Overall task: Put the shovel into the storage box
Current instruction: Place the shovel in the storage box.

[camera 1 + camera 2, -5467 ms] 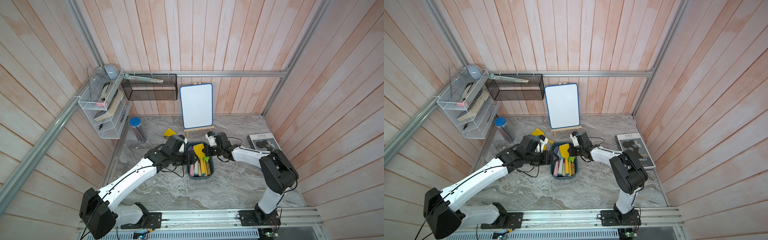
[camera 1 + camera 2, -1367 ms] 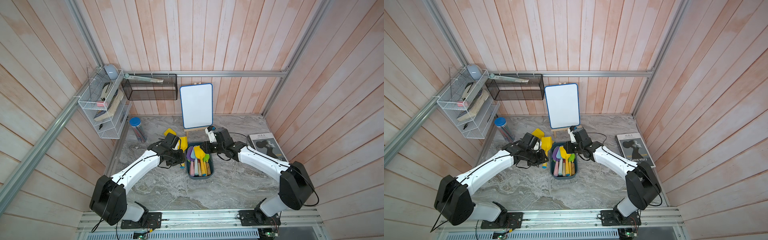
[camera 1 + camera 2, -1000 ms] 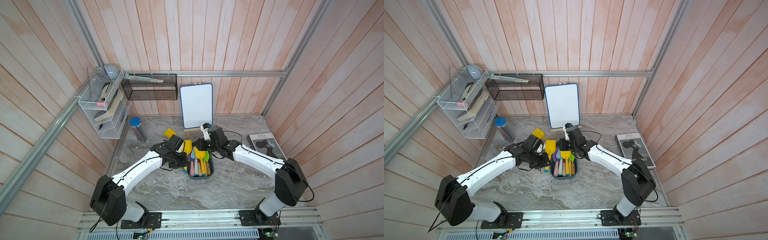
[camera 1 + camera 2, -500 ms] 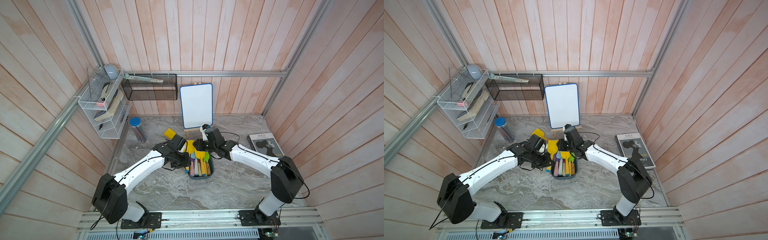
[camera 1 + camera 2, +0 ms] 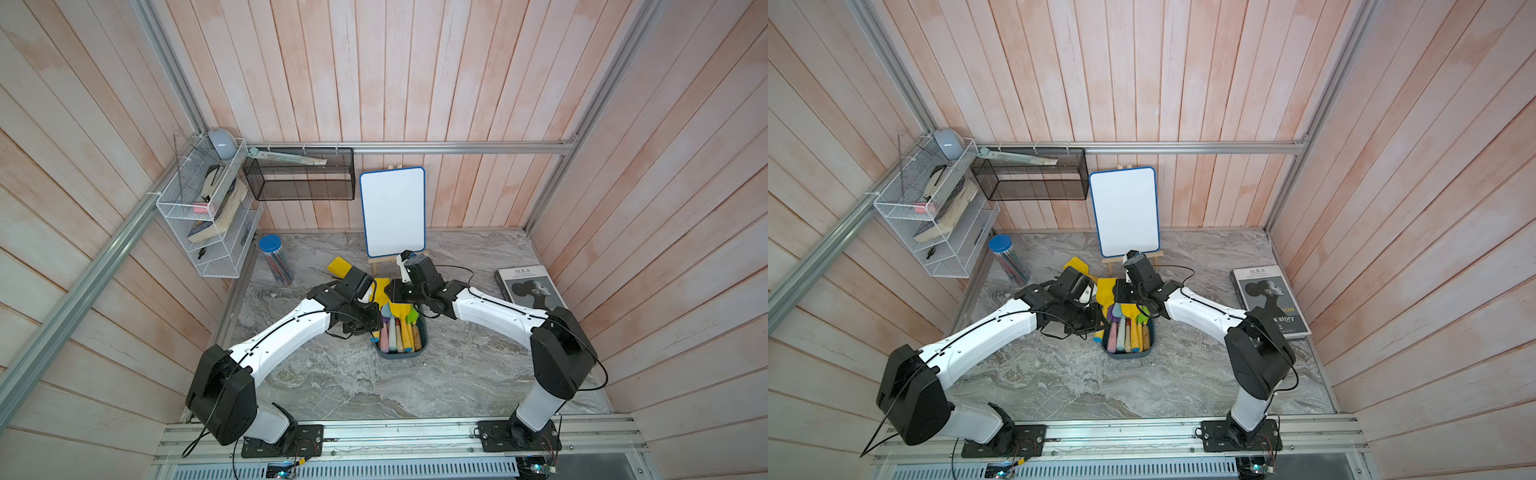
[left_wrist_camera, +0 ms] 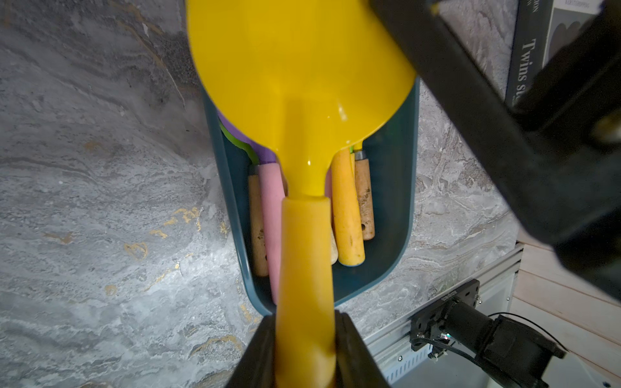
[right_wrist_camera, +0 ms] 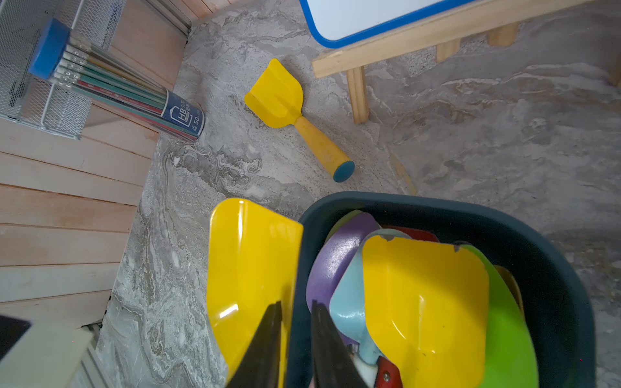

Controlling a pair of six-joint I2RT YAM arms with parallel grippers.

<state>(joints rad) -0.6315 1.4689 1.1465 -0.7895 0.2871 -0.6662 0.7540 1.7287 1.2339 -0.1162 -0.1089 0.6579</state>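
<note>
Shovel (image 6: 302, 84), the yellow one: where is it?

It is off the worktop (image 5: 353, 382). The left claw (image 6: 304, 319) grips its yellow handle with a finger pressed on each side. The blade is raised over the back end of the storage box (image 6: 396, 262), the end toward the whiteboard (image 5: 392, 212). In the right wrist view much of the blade shows just outside the box's rim.

What lies in the box?

Several other shovels, laid lengthwise with their blades toward the whiteboard. Purple, light blue, yellow and green blades show, along with pink, yellow and wooden handles.

And the right claw (image 7: 295, 304)?

Its two fingers stand close together astride the edge of the held blade. Whether they are closing on it cannot be told.

Is anything else near?

A second shovel (image 7: 279, 97), yellow with a blue cap on its handle, lies flat on the worktop. It sits between the pencil tube (image 7: 117, 90) and the whiteboard's wooden stand, apart from the box. A book (image 5: 528, 286) lies flat on the robot's right side, well apart from both claws.
</note>
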